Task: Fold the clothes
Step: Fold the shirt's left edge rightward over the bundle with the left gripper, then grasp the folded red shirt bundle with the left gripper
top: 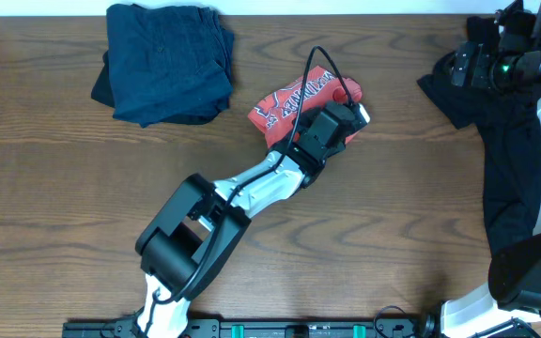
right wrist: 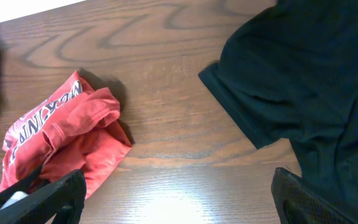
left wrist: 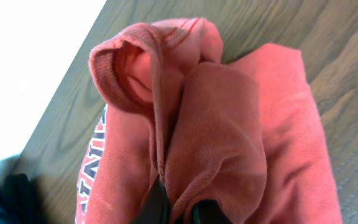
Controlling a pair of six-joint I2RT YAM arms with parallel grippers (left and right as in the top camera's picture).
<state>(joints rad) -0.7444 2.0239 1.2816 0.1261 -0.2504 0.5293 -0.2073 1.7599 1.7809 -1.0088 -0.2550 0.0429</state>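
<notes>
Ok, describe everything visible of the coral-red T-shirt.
The coral-red soft-knit T-shirt lies crumpled in a heap on the brown wooden table. White block lettering shows on one side, and a ribbed edge curls upward. The left gripper is shut on a bunched fold.
</notes>
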